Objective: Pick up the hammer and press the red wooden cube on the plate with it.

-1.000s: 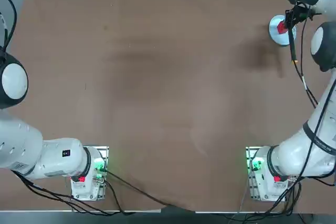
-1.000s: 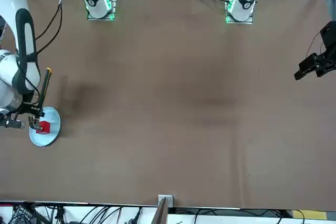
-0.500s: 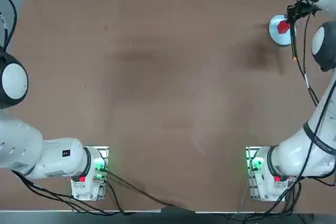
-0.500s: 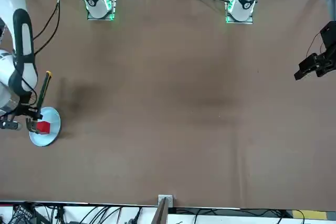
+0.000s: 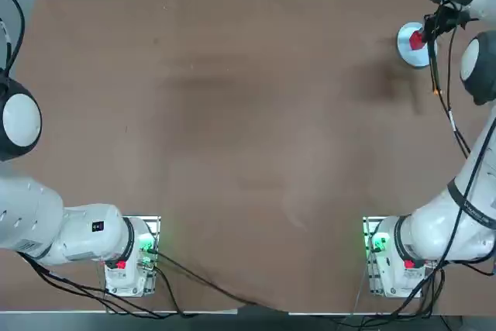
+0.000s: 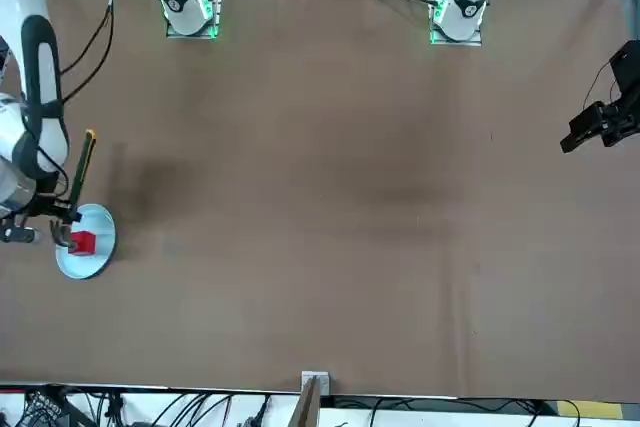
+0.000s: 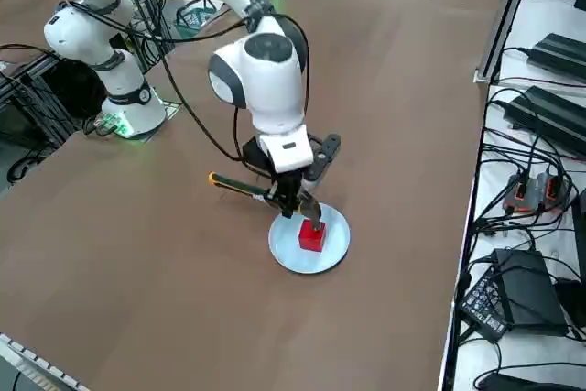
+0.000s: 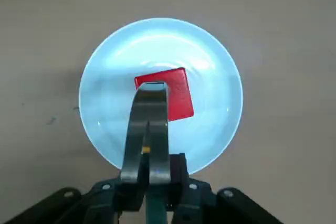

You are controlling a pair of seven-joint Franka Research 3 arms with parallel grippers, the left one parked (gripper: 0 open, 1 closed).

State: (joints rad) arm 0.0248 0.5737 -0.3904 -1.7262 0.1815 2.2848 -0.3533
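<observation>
The plate sits at the far right of the table, with the red wooden cube on it. My right gripper is shut on the hammer close to its head. The greenish handle runs back toward my base and ends in an orange tip. In the right wrist view the dark head lies over the near part of the red wooden cube at the plate's middle. In the right side view the head meets the cube's top; contact cannot be confirmed.
The plate lies close to the table's far edge, beyond which sit cables and black boxes. A metal bracket is at the far edge's middle. Brown tabletop stretches left of the plate.
My right gripper and the hammer shifted only slightly over the plate. The cube and plate stayed where they were.
</observation>
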